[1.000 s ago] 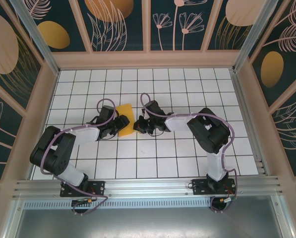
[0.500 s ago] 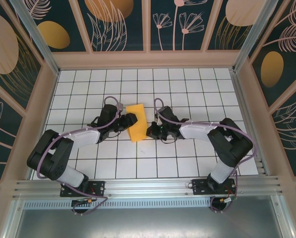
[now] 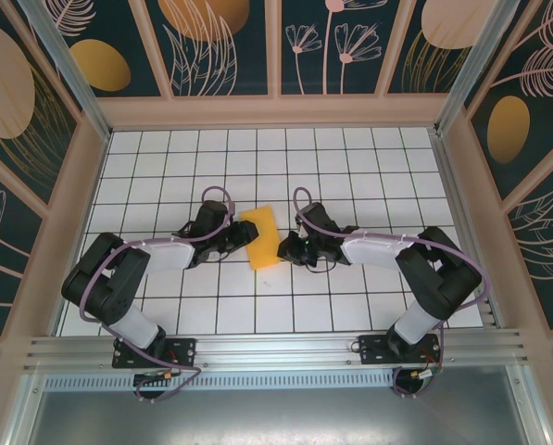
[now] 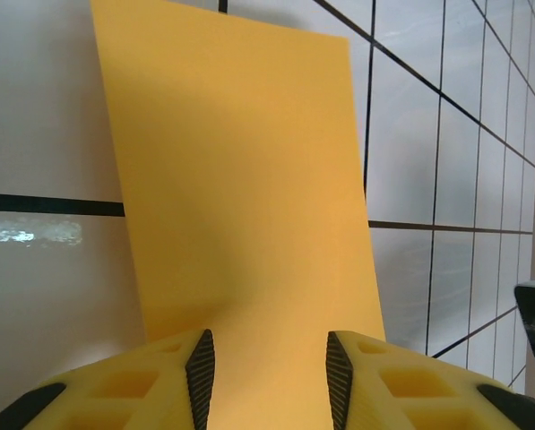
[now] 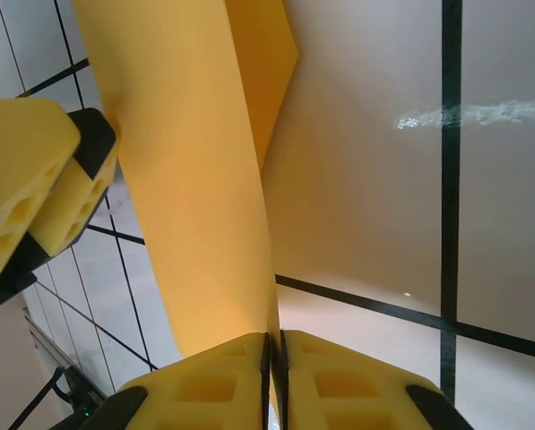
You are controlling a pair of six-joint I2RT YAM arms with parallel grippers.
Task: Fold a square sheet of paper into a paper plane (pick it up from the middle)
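Observation:
The square sheet of paper is orange-yellow and folded to a narrow rectangle near the table's middle, between both grippers. My left gripper is at its left edge. In the left wrist view the sheet runs away from the gripper, whose jaws stand apart with the paper between and beneath them. My right gripper is at the sheet's right edge. In the right wrist view the jaws are pressed together on the edge of the paper, which rises curved off the tiles. The paper plane is out of view.
The white grid-tiled table is boxed in by beige frame walls at left, right and back. An aluminium rail with both arm bases runs along the near edge. One yellow finger of the left gripper is close beside the sheet.
The sheet and both grippers have shifted right and slightly nearer. The right arm has swung outward to the right. The left jaws have narrowed around the paper.

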